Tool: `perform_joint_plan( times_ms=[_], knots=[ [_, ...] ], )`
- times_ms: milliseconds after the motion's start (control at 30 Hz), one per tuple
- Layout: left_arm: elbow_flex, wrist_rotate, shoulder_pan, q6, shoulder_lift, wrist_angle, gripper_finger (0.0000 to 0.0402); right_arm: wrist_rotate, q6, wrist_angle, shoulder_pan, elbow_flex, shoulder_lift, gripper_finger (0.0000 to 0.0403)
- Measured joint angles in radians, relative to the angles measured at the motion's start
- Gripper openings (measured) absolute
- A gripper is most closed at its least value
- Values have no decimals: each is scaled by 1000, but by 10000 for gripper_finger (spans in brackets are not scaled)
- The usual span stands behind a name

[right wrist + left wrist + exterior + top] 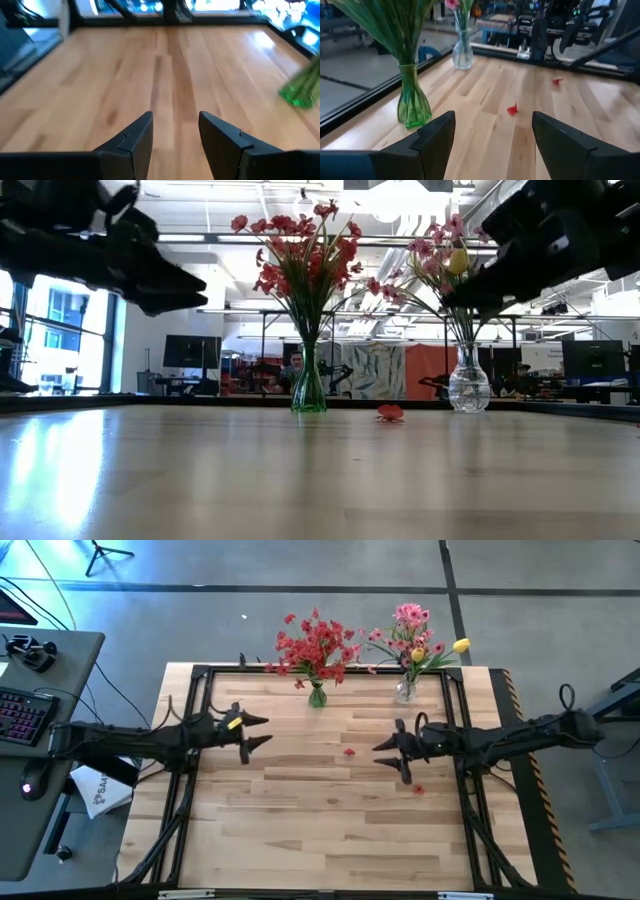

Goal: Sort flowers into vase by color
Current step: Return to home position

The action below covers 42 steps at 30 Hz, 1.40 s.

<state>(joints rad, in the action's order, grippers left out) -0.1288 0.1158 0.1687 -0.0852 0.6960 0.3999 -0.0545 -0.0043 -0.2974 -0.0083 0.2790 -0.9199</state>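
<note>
Overhead straight down, low level across table (300, 480), both show green vase (317, 695)

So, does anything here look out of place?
Yes. Two red blossoms lie loose on the table: one near its middle, the other close to the right pincer. The left pincer hovers opposite it. The green vase and clear vase stand upright, so these were probably shed from the red flowers.

red flowers (317, 643) | green vase (317, 696) | pink-yellow flowers (412, 632) | clear vase (405, 692) | pale wood table (300, 810)
</note>
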Motion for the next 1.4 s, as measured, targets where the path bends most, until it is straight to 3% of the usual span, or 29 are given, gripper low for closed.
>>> perform_joint_plan(
  times_ms=[233,367,633,900,1200,1400],
  knots=[
    [114,10,-2,-9,-247,-47,250,-9,-28,-105,30,0,0,155],
    [117,-6,-2,-1,-367,-159,250,11,-30,-99,-1,0,14,155],
    [117,-10,-2,-1,-550,-318,250,34,-84,166,-134,0,202,155],
    [117,-2,-1,-36,-608,-363,250,-93,-37,472,-284,0,533,155],
    [117,2,-1,-68,-608,-367,250,-205,146,291,-256,-142,814,155],
    [117,3,-1,-79,-607,-362,250,-296,276,274,-176,-204,919,155]
  ],
)
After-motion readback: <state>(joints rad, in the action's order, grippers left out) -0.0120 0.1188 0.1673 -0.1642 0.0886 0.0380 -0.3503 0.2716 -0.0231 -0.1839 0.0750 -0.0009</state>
